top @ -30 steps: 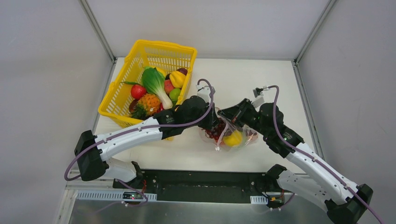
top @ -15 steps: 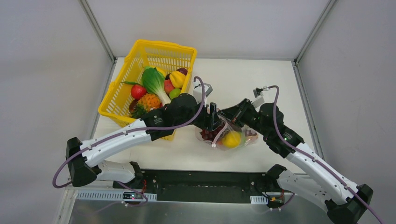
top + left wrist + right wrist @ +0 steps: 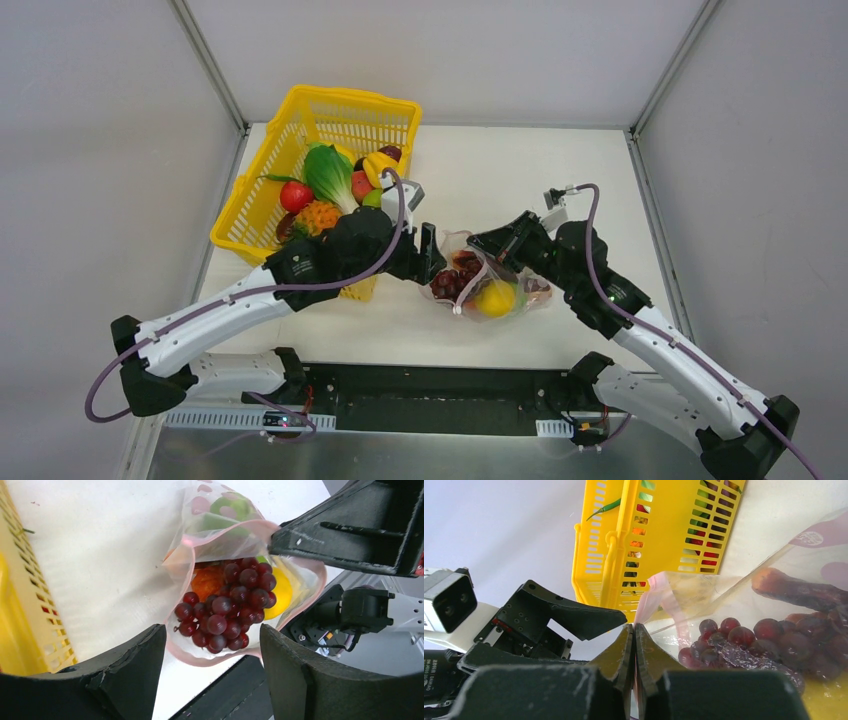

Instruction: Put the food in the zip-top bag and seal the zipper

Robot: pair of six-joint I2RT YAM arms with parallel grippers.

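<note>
The clear zip-top bag [image 3: 520, 290] lies on the table with its mouth open toward the left. Its pink zipper [image 3: 215, 663] rims the mouth. Inside are purple grapes [image 3: 225, 610], a yellow lemon [image 3: 281, 592], an orange piece [image 3: 206, 582] and a green apple [image 3: 230, 510]. My left gripper [image 3: 428, 258] hangs open just outside the mouth, with nothing between its fingers [image 3: 125, 675]. My right gripper [image 3: 634, 627] is shut on the bag's upper mouth edge and holds it up. More food lies in the yellow basket [image 3: 250, 215].
The yellow mesh basket stands at the table's back left, right behind my left arm, holding leafy greens [image 3: 328, 172], a tomato [image 3: 295, 196] and a pineapple [image 3: 318, 215]. The two grippers are close together at the bag's mouth.
My left gripper has opened, left the grapes inside the bag and pulled back to the left out of the mouth. The right gripper has kept its hold.
</note>
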